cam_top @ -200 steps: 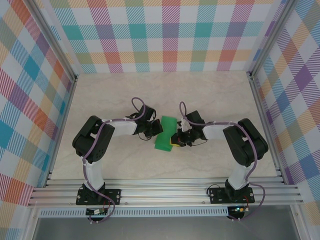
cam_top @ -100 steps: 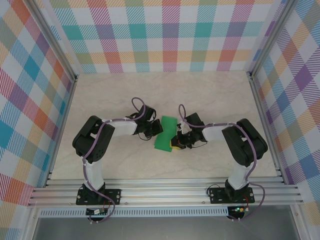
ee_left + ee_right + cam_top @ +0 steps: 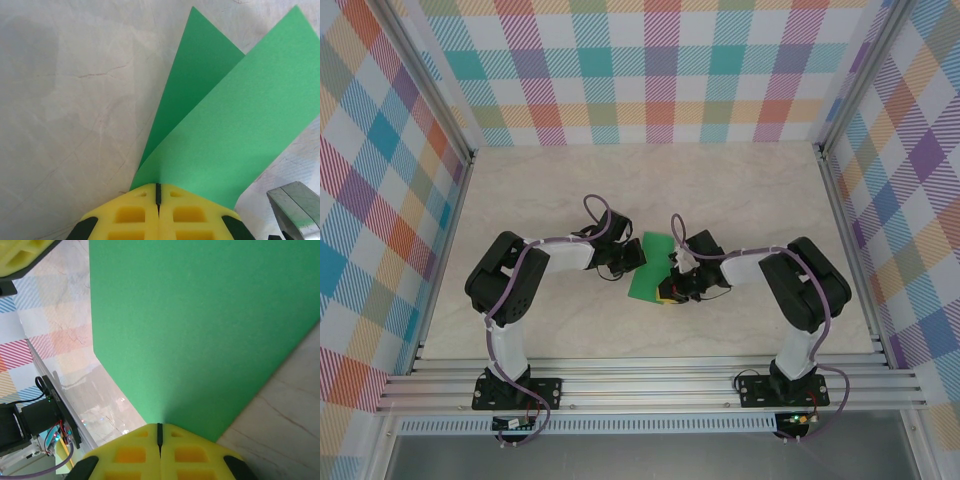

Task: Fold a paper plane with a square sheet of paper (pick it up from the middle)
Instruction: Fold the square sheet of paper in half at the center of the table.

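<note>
The square sheet of paper (image 3: 651,266) is bright green and is held between the two arms over the middle of the table. It is bent over into two layers that fan apart in the left wrist view (image 3: 225,125). My left gripper (image 3: 634,256) pinches the sheet's left edge, and its yellow jaws (image 3: 158,188) are shut on the paper. My right gripper (image 3: 670,286) holds the near right edge, with its yellow jaws (image 3: 160,427) shut on the green sheet (image 3: 200,325).
The marble-patterned table (image 3: 750,190) is walled by plaid panels (image 3: 650,70). An aluminium rail (image 3: 650,385) runs along the near edge. A silver metal part (image 3: 295,205) sits close to the left jaws at the lower right.
The right wrist has swung a little toward the near side of the table, with the paper's near edge. The left arm has stayed where it was.
</note>
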{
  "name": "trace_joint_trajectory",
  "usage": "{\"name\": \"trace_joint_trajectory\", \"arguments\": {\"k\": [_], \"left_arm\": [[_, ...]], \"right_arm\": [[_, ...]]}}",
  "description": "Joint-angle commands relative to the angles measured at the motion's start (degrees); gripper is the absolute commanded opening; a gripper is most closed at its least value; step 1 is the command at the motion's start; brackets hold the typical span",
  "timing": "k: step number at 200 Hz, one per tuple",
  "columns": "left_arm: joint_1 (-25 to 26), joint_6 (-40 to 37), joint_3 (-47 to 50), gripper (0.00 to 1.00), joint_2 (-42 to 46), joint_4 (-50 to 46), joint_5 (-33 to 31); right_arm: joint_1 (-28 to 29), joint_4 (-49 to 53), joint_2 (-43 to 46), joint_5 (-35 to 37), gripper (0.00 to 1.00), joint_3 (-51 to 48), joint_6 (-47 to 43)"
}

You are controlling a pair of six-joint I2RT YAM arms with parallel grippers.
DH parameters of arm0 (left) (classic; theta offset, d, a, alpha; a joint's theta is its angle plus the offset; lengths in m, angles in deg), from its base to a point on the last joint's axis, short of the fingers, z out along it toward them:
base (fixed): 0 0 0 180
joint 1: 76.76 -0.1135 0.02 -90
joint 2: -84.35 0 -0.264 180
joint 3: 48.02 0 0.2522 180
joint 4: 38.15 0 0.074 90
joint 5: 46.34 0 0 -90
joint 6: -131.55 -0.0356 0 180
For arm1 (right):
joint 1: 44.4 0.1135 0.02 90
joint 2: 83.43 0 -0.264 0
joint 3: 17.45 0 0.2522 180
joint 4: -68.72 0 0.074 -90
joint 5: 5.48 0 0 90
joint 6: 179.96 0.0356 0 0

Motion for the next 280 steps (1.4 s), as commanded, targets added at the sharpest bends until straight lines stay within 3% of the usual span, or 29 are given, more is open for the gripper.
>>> {"name": "trace_joint_trajectory", "arguments": {"k": [1, 43, 109, 163, 219, 280], "left_arm": [[1.75, -1.31, 0.75, 0.00, -3.75, -5.77, -0.93], [1.75, -1.42, 0.48, 0.00, -3.78, -5.95, -0.87], [1.70, -1.60, 0.06, 0.00, -4.02, -6.29, -0.81], [1.75, -1.87, 0.27, 0.00, -3.71, -6.41, -0.66], [1.75, -1.87, 0.19, 0.00, -3.93, -6.24, -0.62], [1.74, -1.97, 0.31, 0.00, -4.17, -6.21, -0.52]], "right_arm": [[0.16, 2.98, 0.35, 1.05, 0.06, -0.48, -1.51], [0.16, 1.10, 4.23, -1.17, 0.07, -1.89, -0.52], [0.20, 0.19, -0.42, 0.54, 0.05, -4.10, -1.28], [-3.12, 5.09, 5.88, 3.58, 0.06, 4.44, -2.84], [-7.23, -0.54, -2.84, 3.41, 0.05, 11.15, 0.35], [-7.49, -4.81, -8.98, 4.97, 0.04, 8.75, 1.50]]}}
